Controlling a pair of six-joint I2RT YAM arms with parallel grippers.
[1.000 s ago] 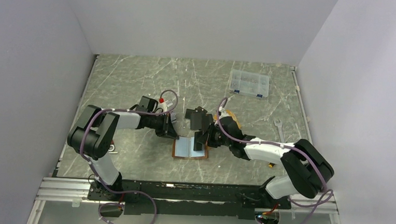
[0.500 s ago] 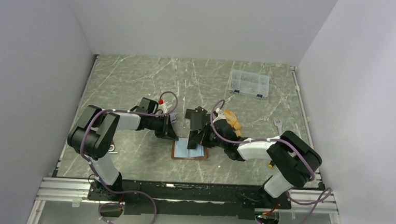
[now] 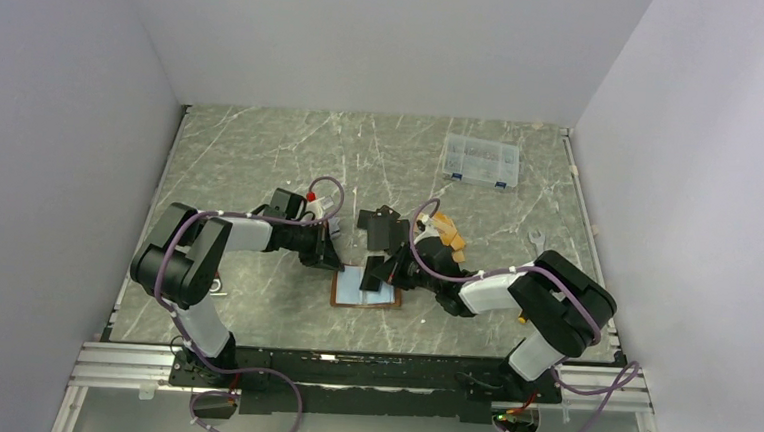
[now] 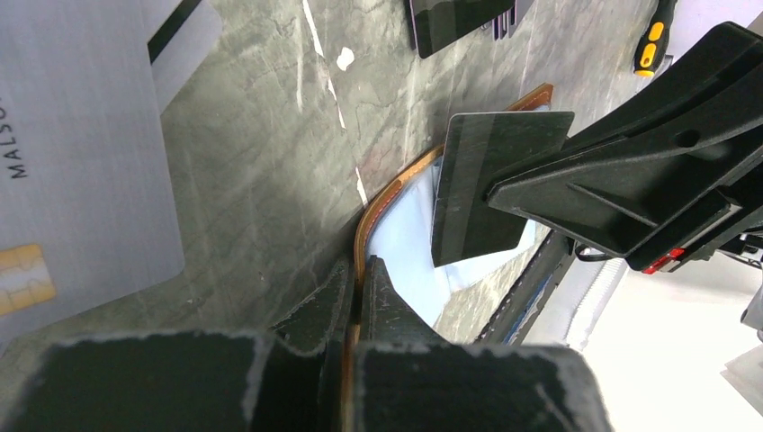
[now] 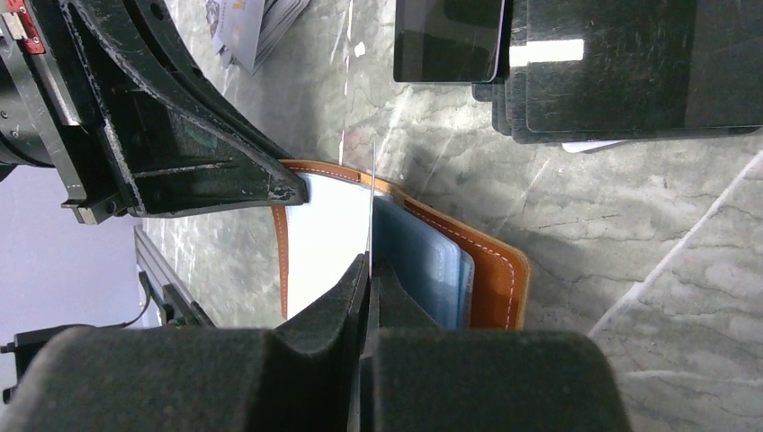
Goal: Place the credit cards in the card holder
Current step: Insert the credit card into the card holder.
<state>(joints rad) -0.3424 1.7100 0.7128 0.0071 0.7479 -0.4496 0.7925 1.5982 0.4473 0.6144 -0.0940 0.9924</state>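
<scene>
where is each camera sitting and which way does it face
top external: above and behind the bases, looking down on the table; both arms show, meeting at the card holder.
left wrist: on the left arm, facing the right one; left gripper clamps the card holder's rim, black card ahead.
right wrist: on the right arm, facing the left one; right gripper pinches that card edge-on.
shared: both wrist views show the card holder.

cards [image 3: 379, 224] behind card holder [image 3: 353, 290], box [image 3: 478, 162] farther back — right

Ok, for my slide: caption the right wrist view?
Right gripper holds a card edge-on over the card holder; left gripper grips its rim.
</scene>
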